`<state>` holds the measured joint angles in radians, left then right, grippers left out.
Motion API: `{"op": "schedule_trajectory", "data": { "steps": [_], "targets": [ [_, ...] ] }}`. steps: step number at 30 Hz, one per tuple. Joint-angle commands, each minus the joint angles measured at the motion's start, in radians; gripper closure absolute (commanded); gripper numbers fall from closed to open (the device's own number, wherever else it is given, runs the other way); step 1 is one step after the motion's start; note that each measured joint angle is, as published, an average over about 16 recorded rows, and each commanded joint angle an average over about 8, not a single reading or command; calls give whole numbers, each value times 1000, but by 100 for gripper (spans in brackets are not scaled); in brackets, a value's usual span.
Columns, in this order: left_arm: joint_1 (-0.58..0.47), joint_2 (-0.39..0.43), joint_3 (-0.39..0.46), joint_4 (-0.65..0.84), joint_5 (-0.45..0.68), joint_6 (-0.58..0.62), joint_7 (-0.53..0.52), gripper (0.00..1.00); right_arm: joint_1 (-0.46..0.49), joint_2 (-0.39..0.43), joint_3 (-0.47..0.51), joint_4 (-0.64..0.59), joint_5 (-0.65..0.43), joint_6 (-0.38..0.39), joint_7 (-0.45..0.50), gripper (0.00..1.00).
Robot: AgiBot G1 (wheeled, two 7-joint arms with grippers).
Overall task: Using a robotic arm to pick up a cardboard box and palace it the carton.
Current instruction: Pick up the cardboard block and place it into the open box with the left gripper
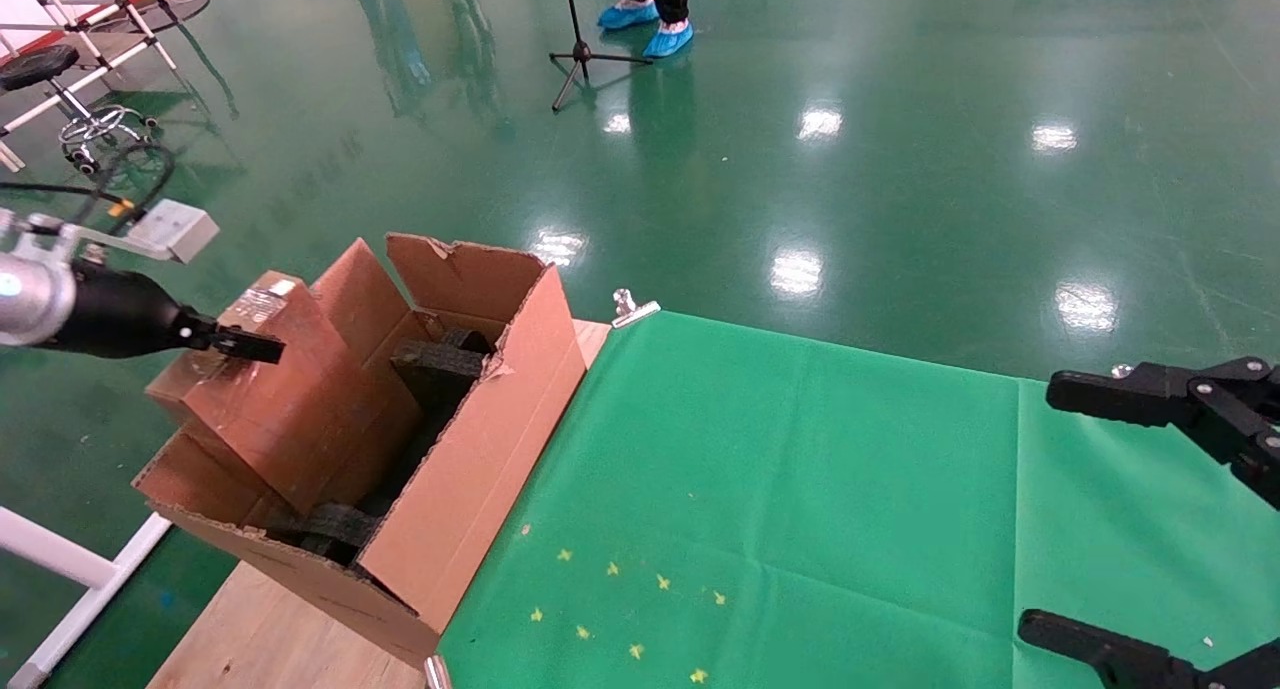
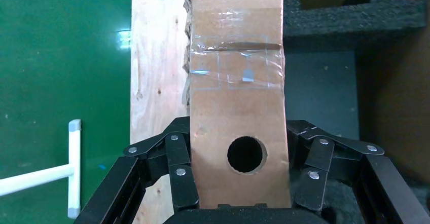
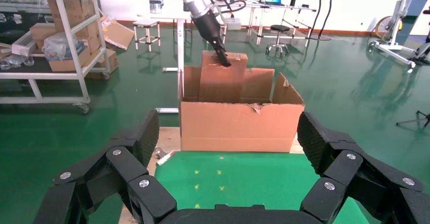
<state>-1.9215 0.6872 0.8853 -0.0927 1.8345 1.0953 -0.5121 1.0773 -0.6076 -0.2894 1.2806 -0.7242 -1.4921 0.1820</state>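
Note:
My left robotic arm point(image 1: 60, 304) reaches in from the left. Its gripper point(image 1: 245, 345) is shut on the cardboard box point(image 1: 285, 389), gripping near its top end. The box stands tilted, its lower part inside the carton point(image 1: 480, 449), at the carton's left side. In the left wrist view the fingers point(image 2: 177, 158) clamp both sides of the box point(image 2: 236, 102), which has a round hole and clear tape. Black foam point(image 1: 440, 361) lies in the carton. My right gripper point(image 1: 1080, 514) is open and empty over the green cloth at the right. The right wrist view shows the carton point(image 3: 238, 125) and box point(image 3: 220, 77).
The carton sits on the wooden table's left end point(image 1: 270, 639), beside the green cloth point(image 1: 780, 509) with small yellow marks. A metal clip point(image 1: 632, 309) holds the cloth's far corner. A tripod point(image 1: 580, 54) and a person's feet point(image 1: 650, 24) stand on the green floor beyond.

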Motion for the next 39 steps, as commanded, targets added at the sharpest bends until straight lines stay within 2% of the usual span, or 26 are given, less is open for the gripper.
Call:
{"op": "schedule_trajectory", "data": {
  "steps": [1,16,22,27,39],
  "targets": [
    [17,17,-2,25,-4,-33,6,100,0,0,0,0,0,0,0,0],
    [108,70,-56,52,-81,-266,77,100,0,0,-1,0,1,0,0,0],
    [134,74,-80,47,-114,-324,114,100,0,1,-1,0,1,1,-1,0],
    [157,77,-98,55,-142,-324,136,100,0,1,-2,0,1,1,-1,0],
    [251,61,-150,87,-220,-207,197,100,0,1,-2,0,2,1,-1,0]
  ]
}}
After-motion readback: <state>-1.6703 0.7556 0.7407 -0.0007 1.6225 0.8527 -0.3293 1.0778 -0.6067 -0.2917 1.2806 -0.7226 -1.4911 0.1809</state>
